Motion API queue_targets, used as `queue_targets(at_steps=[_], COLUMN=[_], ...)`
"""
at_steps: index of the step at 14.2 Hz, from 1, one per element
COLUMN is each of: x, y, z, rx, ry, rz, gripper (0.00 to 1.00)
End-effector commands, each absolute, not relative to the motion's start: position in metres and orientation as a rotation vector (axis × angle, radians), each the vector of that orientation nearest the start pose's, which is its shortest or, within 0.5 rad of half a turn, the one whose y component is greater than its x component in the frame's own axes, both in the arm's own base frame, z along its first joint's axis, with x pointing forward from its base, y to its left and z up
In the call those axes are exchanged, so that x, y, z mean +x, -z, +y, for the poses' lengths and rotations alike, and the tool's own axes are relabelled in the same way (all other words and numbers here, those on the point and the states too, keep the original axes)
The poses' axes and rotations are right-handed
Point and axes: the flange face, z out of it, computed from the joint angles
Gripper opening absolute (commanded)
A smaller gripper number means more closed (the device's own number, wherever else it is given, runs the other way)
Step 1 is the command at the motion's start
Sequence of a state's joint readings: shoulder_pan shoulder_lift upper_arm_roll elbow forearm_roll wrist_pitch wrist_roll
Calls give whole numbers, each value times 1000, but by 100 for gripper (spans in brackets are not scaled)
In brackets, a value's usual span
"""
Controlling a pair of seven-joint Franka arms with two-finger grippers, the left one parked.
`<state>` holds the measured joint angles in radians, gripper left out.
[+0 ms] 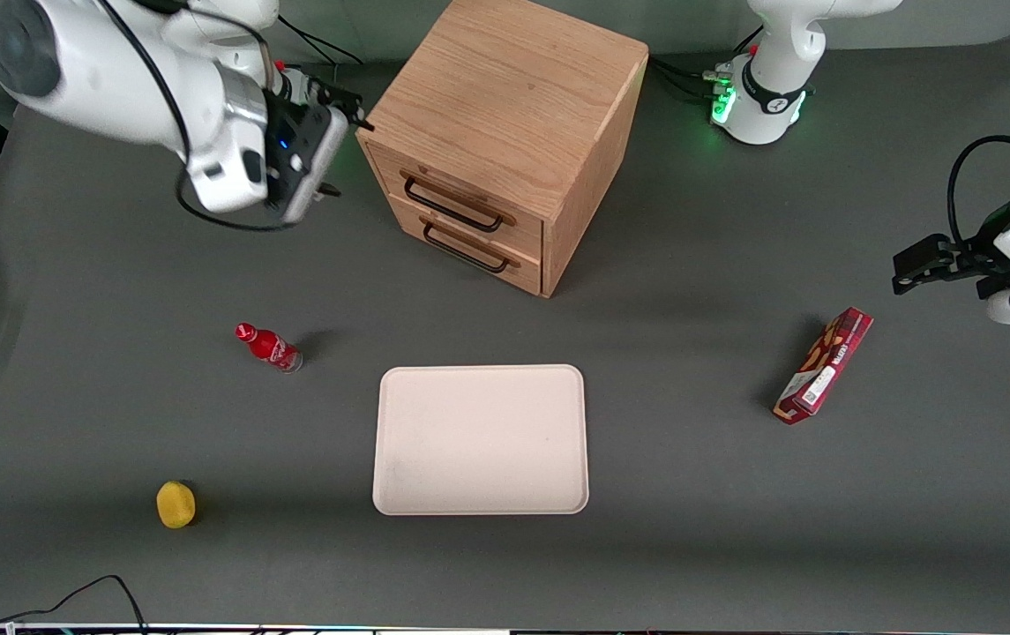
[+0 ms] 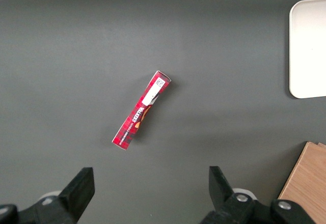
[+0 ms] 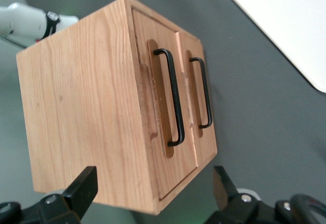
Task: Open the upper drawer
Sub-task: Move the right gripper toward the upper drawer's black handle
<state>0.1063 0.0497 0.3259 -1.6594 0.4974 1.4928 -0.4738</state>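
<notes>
The light oak cabinet (image 1: 505,97) stands at the back middle of the table. Its upper drawer (image 1: 467,196) is shut, with a thin black bar handle (image 1: 452,205); the lower twin drawer (image 1: 478,250) sits below it, also shut. My right gripper (image 1: 342,152) hovers open and empty beside the cabinet's front corner, toward the working arm's end, well above the upper drawer's height, touching nothing. In the right wrist view the upper drawer's handle (image 3: 174,99) and the lower one (image 3: 202,91) show, and the gripper (image 3: 153,193) has its fingers (image 3: 84,187) wide apart.
A cream tray (image 1: 394,441) lies in front of the cabinet, nearer the front camera. A small red bottle (image 1: 268,347) and a yellow round object (image 1: 175,504) lie toward the working arm's end. A red snack box (image 1: 824,365) lies toward the parked arm's end.
</notes>
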Motion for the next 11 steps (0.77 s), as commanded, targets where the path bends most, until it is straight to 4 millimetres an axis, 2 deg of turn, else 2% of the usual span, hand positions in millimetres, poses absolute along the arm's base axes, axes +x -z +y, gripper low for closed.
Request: queue_targets(at_steps=[1,5,9,11], x=[488,479,480,475], y=[-533,-493,-461,-444], z=[296,315,312,321], rx=[-2272,-2296,-2335,-2341], ry=[-285,-262,-245,-239], rz=[-1161,-1154,-1115,-1118], gripper=[100,100,100,100])
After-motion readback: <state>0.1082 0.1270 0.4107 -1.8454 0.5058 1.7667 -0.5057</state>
